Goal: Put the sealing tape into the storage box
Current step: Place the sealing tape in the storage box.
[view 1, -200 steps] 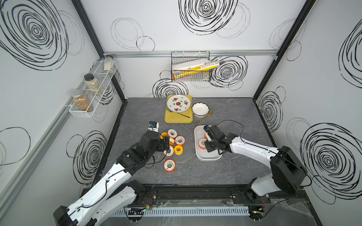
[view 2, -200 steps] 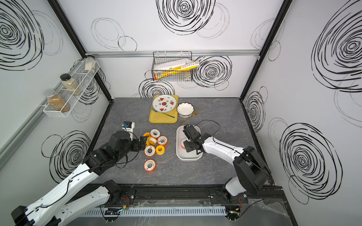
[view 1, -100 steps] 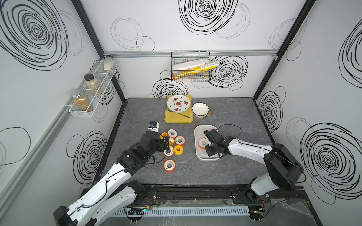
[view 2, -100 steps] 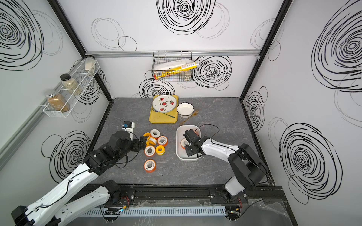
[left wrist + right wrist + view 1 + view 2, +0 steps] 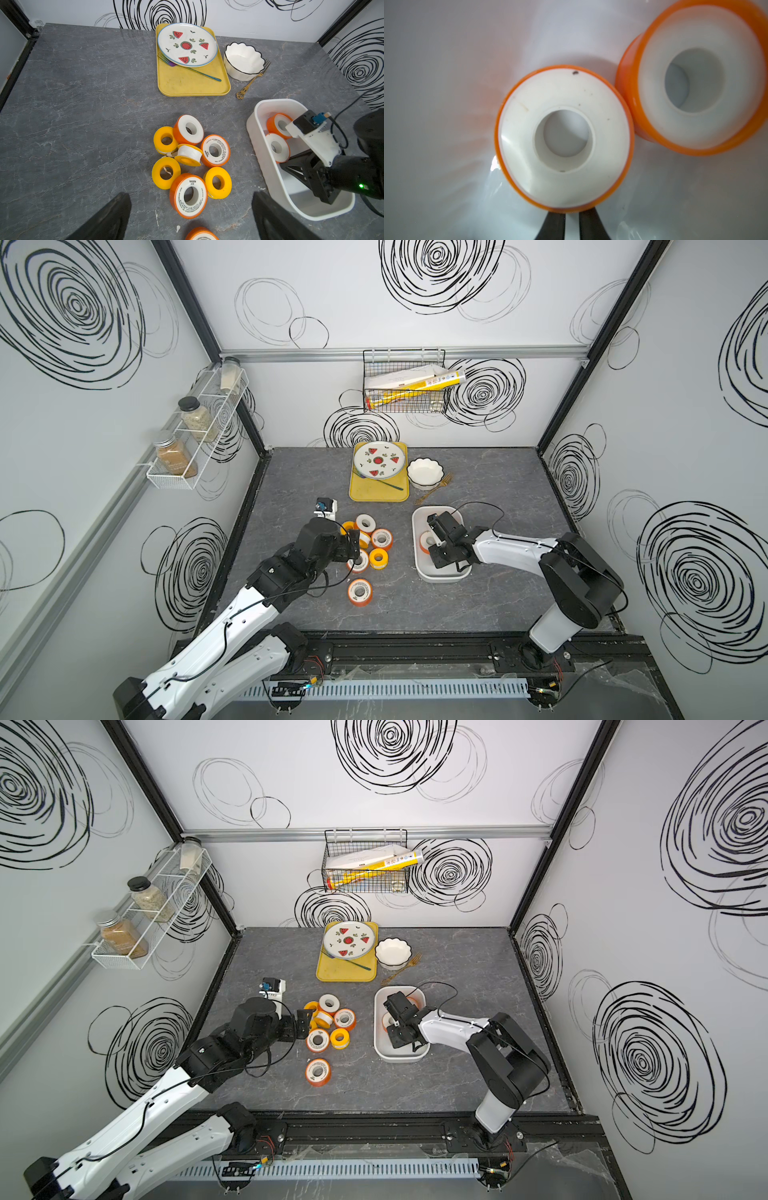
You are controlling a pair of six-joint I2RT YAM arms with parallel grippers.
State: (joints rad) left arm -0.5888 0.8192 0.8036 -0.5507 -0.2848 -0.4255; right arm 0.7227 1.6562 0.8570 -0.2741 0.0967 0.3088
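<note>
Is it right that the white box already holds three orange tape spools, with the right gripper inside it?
No: the storage box holds two orange spools, not three, as the left wrist view shows. The right gripper is inside it.

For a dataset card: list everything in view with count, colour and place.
table: one, grey marbled
storage box: one, white, right half of table
sealing tape on the table: eight, orange or yellow flanges, seven clustered left of the box, one apart nearer the robot
sealing tape in the box: two, orange, side by side
tray: one, yellow, back of table
plate: one, white with watermelons, on tray
bowl: one, white scalloped, beside tray
blue-green fork: one, on tray
gold fork: one, by bowl
wire basket: one, black, back wall, holding packages
wire rack: one, white, left wall, three jars
left gripper: open, facing the cluster
right gripper: nearly shut, in the box
</note>
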